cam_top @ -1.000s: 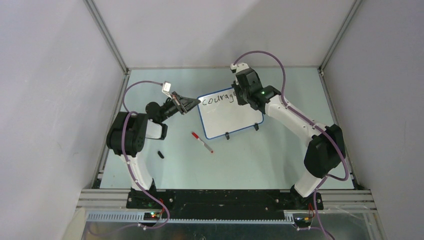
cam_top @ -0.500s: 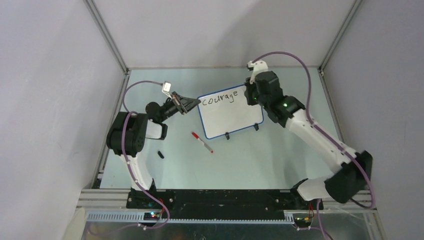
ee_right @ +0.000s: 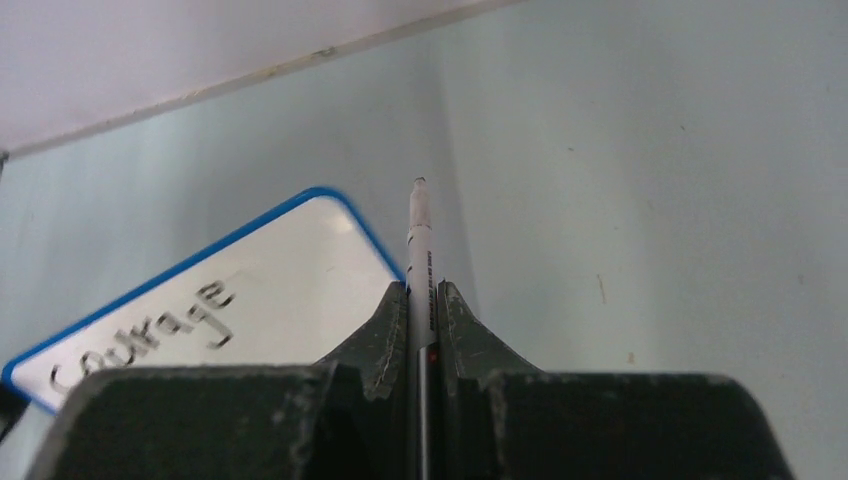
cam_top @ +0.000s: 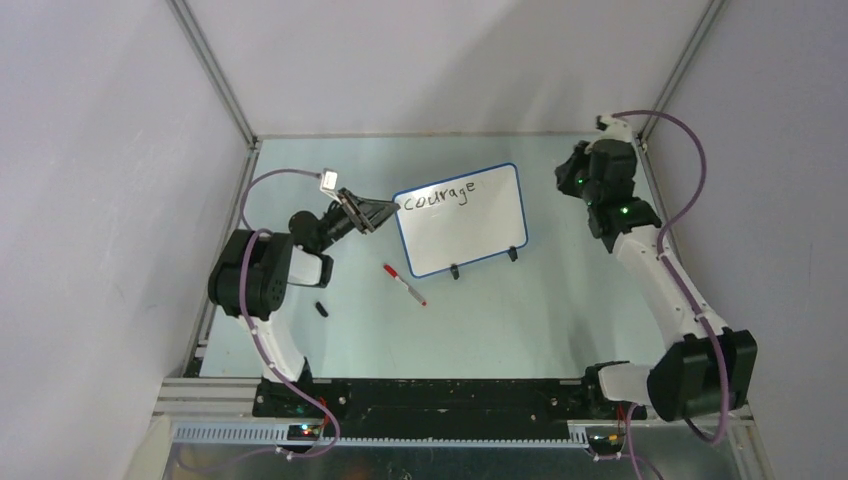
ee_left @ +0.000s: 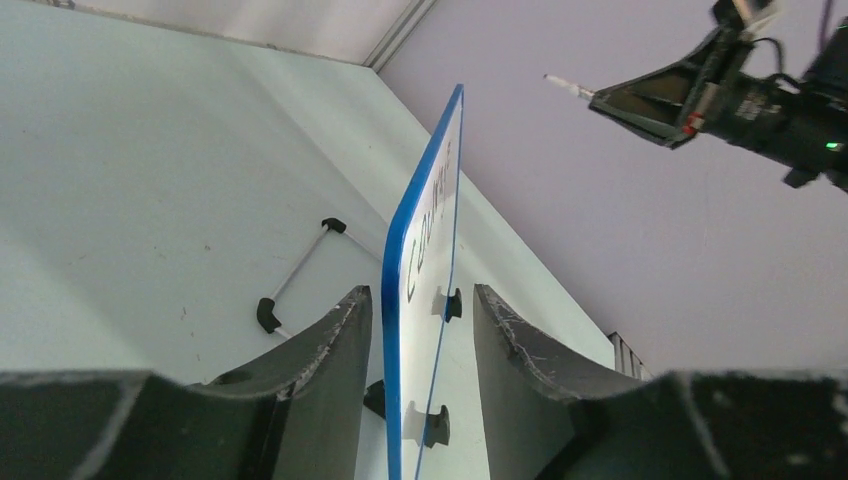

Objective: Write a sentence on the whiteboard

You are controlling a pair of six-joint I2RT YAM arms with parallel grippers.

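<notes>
One word, "courage", is the only part of the sentence [cam_top: 437, 196] on the whiteboard [cam_top: 470, 235], up along its top. The whiteboard stands on its feet in the middle of the table [cam_top: 520, 310]. The left gripper [ee_left: 420, 295] has its fingers apart, one on each side of the whiteboard's left edge. The right gripper [ee_right: 421, 300] squeezes a marker [ee_right: 419, 235], well off to the right. A red pen [cam_top: 404, 285] lies in front.
</notes>
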